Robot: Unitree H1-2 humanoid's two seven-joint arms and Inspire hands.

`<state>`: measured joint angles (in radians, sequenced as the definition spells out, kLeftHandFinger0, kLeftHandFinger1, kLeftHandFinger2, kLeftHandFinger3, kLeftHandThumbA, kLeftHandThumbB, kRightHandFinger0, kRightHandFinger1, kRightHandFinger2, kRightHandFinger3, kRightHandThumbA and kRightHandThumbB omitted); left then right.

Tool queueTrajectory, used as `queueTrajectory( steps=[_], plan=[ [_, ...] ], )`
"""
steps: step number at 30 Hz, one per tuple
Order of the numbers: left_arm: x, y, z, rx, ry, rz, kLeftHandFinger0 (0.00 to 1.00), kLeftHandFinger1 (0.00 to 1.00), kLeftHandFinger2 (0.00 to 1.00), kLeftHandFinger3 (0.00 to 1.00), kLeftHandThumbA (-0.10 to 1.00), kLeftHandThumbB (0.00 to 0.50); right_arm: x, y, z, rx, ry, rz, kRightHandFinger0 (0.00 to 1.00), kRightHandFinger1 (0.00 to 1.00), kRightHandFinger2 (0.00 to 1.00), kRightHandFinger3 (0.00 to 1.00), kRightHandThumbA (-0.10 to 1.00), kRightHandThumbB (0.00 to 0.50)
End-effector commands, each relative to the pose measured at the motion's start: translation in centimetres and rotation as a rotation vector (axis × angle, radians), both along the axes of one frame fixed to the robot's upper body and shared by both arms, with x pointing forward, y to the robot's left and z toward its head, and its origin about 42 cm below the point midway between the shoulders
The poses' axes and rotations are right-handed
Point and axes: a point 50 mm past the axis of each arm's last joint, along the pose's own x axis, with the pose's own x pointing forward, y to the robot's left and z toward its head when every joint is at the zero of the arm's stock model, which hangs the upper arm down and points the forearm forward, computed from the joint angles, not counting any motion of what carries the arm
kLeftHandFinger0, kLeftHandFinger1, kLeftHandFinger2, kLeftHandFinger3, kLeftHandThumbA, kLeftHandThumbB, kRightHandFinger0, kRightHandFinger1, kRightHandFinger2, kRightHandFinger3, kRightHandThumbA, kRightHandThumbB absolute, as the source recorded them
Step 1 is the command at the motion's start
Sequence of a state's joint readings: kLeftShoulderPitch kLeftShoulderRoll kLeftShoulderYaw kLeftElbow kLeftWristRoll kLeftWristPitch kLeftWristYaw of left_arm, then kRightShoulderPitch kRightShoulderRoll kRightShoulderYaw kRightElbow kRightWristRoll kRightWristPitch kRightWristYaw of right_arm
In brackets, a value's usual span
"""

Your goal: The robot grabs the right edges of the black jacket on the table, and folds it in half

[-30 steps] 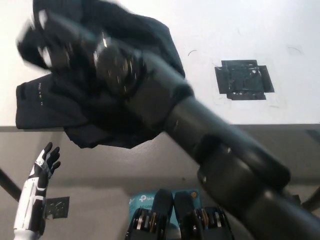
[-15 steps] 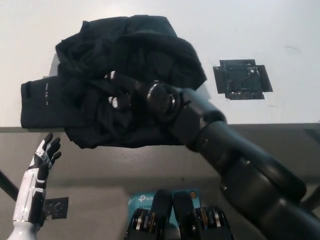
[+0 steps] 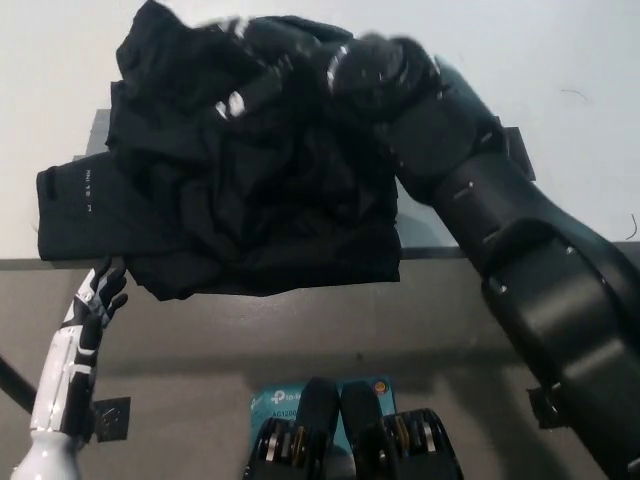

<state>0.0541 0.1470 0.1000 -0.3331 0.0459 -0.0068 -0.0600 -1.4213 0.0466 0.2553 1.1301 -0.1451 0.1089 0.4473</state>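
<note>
Carrying the fold, the right hand (image 3: 262, 82), closed on the black jacket (image 3: 240, 200), needed to release leftward; the left hand (image 3: 95, 305) hung open below the counter (image 3: 560, 60).

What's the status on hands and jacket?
Right hand on top of the jacket, grip unclear. Left hand open, idle below the table edge. Jacket bunched, front hem overhanging the edge. Nothing in the way.

black right robot hand (image 3: 265, 75) raised, white left robot hand (image 3: 95, 305) low
</note>
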Motion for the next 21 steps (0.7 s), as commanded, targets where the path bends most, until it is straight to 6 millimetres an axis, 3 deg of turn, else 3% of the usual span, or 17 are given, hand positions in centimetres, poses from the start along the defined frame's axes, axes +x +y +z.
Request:
queueTrajectory(
  steps=[1, 3, 5, 9, 12, 14, 17, 18, 20, 21],
  plan=[
    [0.3, 0.1, 0.7, 0.021, -0.027, -0.02, 1.0, 1.0, 1.0, 1.0, 1.0, 0.054, -2.6, 3.9, 7.6, -0.078, -0.017, 0.186, 1.0, 1.0, 1.0, 1.0, 0.81, 0.5],
    [0.5, -0.1, 1.0, 0.038, -0.039, -0.017, 1.0, 1.0, 1.0, 1.0, 1.0, 0.025, -3.5, 5.3, 8.2, -0.212, -0.044, 0.222, 1.0, 1.0, 1.0, 1.0, 0.94, 0.5],
    [0.6, -0.3, 1.2, 0.042, -0.057, -0.018, 1.0, 1.0, 1.0, 1.0, 1.0, 0.005, -4.1, 6.1, 8.6, -0.314, -0.067, 0.253, 1.0, 1.0, 1.0, 1.0, 1.0, 0.5],
    [1.1, -0.7, 1.4, 0.06, -0.045, -0.014, 1.0, 1.0, 1.0, 1.0, 1.0, 0.056, -5.3, 7.0, 10.2, -0.449, -0.105, 0.293, 1.0, 1.0, 1.0, 1.0, 1.0, 0.49],
    [1.1, -0.7, 1.4, 0.062, -0.044, -0.013, 1.0, 1.0, 1.0, 1.0, 1.0, 0.057, -5.5, 7.0, 10.3, -0.466, -0.099, 0.303, 1.0, 1.0, 1.0, 1.0, 1.0, 0.493],
    [1.2, -1.0, 1.4, 0.055, -0.044, -0.025, 1.0, 1.0, 1.0, 1.0, 1.0, 0.056, -6.0, 6.4, 12.1, -0.385, -0.09, 0.308, 1.0, 1.0, 1.0, 1.0, 1.0, 0.463],
    [1.2, -1.0, 1.4, 0.055, -0.044, -0.025, 1.0, 1.0, 1.0, 1.0, 1.0, 0.055, -6.1, 6.3, 12.1, -0.386, -0.087, 0.307, 1.0, 1.0, 1.0, 1.0, 1.0, 0.465],
    [0.8, -0.8, 1.1, 0.001, -0.011, -0.031, 1.0, 1.0, 1.0, 1.0, 0.99, 0.085, -7.4, 1.2, 18.6, -0.296, -0.475, 0.208, 1.0, 1.0, 1.0, 1.0, 1.0, 0.468],
    [0.9, -0.4, 1.1, 0.005, -0.026, -0.028, 1.0, 1.0, 1.0, 1.0, 0.99, 0.059, -8.2, -2.6, 21.5, -0.246, -0.596, 0.088, 1.0, 1.0, 1.0, 1.0, 1.0, 0.5],
    [0.9, -0.4, 1.1, 0.004, -0.026, -0.028, 1.0, 1.0, 1.0, 1.0, 0.99, 0.058, -8.2, -2.6, 21.5, -0.246, -0.597, 0.087, 1.0, 1.0, 1.0, 1.0, 1.0, 0.5]
  ],
)
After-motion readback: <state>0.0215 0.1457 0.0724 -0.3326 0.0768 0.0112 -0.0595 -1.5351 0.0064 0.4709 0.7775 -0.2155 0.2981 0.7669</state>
